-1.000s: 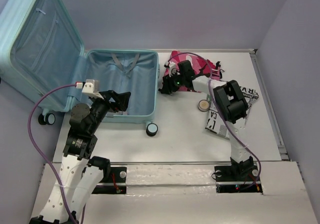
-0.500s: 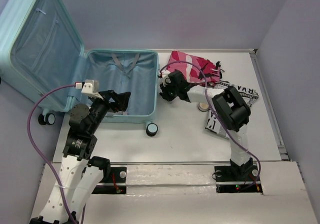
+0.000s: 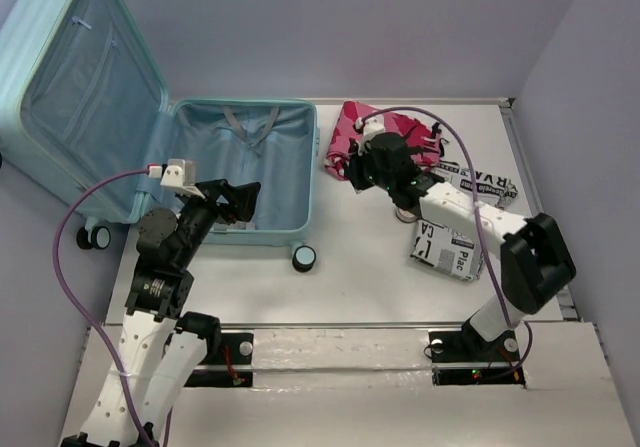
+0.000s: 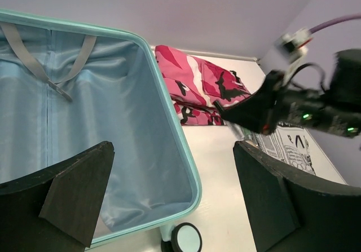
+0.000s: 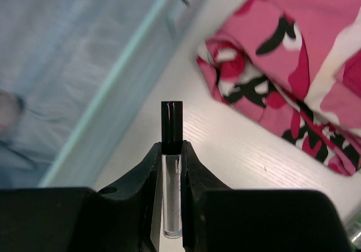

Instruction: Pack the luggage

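The pale mint-blue suitcase (image 3: 290, 179) lies open at the left, lid (image 3: 85, 87) raised; its lined tub also shows in the left wrist view (image 4: 84, 122) and the right wrist view (image 5: 73, 77). My right gripper (image 3: 352, 167) is shut on a small clear tube with a black cap (image 5: 172, 167), above the white table between the suitcase's right rim and a pink-and-white patterned cloth bundle (image 3: 385, 132). My left gripper (image 3: 240, 202) is open and empty above the tub's near part.
A folded newspaper (image 3: 455, 247) lies to the front right of the bundle, and a small round tan object (image 3: 408, 210) in front of the bundle. A suitcase wheel (image 3: 304, 258) sticks out at the near right corner. A white wall edge runs along the table's right side.
My right arm has swung its elbow out to the right, and its gripper with the tube has shifted a little right and away from the suitcase rim. The left arm has not moved.
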You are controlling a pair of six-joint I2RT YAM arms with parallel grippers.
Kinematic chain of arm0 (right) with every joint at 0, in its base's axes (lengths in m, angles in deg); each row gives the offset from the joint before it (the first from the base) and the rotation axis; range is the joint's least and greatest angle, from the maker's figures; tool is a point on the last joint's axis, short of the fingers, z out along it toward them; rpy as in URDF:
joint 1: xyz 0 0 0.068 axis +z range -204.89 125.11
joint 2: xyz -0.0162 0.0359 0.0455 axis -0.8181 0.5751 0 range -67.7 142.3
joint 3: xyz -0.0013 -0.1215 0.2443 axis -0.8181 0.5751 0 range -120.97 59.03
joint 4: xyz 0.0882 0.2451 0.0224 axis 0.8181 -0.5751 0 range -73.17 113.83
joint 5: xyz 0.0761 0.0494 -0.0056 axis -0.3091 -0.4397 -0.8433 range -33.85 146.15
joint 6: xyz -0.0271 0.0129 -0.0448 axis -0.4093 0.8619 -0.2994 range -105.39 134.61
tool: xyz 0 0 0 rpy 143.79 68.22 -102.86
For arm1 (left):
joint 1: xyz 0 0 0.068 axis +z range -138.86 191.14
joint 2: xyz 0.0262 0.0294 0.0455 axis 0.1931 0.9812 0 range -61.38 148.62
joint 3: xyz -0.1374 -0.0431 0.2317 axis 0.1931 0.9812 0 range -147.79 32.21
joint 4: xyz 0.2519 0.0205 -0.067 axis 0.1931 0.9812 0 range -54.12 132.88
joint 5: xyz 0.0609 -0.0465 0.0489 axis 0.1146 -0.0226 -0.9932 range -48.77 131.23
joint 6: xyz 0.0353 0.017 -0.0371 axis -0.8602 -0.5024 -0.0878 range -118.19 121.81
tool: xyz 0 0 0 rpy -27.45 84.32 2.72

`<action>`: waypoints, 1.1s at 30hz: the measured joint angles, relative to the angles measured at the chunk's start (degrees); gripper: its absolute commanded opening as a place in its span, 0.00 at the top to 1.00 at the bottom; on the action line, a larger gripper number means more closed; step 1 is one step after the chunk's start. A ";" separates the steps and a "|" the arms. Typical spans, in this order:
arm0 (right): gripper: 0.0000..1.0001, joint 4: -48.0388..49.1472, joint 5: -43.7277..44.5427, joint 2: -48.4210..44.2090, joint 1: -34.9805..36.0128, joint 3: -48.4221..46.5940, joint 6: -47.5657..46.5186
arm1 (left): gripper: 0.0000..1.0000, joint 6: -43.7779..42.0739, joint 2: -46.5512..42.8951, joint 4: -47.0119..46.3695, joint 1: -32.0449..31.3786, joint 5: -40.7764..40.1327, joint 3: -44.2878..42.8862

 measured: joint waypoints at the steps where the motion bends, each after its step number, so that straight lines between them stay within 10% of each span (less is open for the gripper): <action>1: 0.93 0.31 -0.42 -2.47 0.24 -0.74 0.72 | 0.01 0.07 -0.04 0.00 0.17 0.04 0.00; 5: 0.92 1.88 -3.45 -4.07 1.73 -7.19 4.55 | 0.01 0.52 -0.44 -0.63 0.92 0.50 0.00; 11: 0.17 4.24 -9.03 10.03 6.08 -23.30 12.63 | 0.01 2.16 -0.76 -2.08 1.40 1.36 0.00; 19: 0.30 0.63 -6.36 8.85 4.79 -17.88 15.98 | 0.01 9.03 3.23 -5.99 -0.87 7.10 0.00; 28: 0.31 -1.66 6.67 -28.06 -18.60 9.81 19.50 | 0.01 8.20 29.81 -8.20 -37.66 -12.28 -11.43; 33: 0.30 -5.20 12.39 -38.23 -20.57 16.52 19.63 | 0.01 4.55 53.24 -8.09 -46.64 -21.00 -23.21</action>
